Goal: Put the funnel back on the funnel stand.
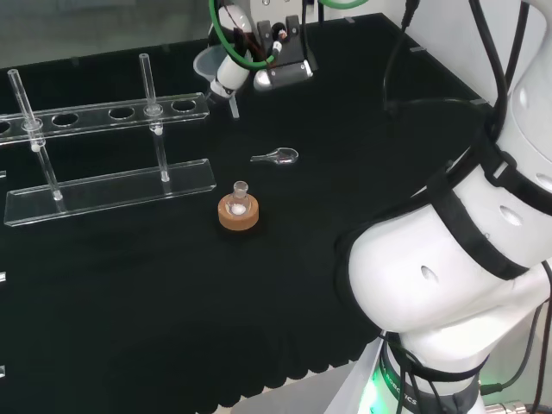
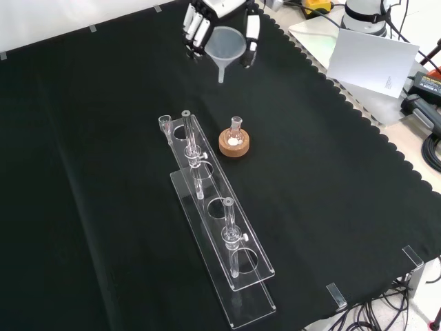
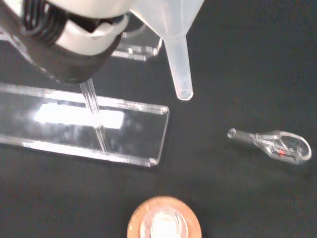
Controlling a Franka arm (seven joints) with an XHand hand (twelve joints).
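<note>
One funnel (image 2: pixel 227 45), hand-gripped (image 2: pixel 200 24), half-hidden.

White arm (image 1: pixel 448 259), black bands, green cables (image 1: pixel 237 47).

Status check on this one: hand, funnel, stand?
Hand shut on funnel, held above cloth. Funnel stand holes vacant. Flask on cork ring and small clear piece nearby.

Matt black cloth (image 2: pixel 103 207), a glossy clear plastic funnel stand (image 2: pixel 220 241), a translucent smooth funnel (image 2: pixel 227 45), a cork ring (image 2: pixel 234 145).
</note>
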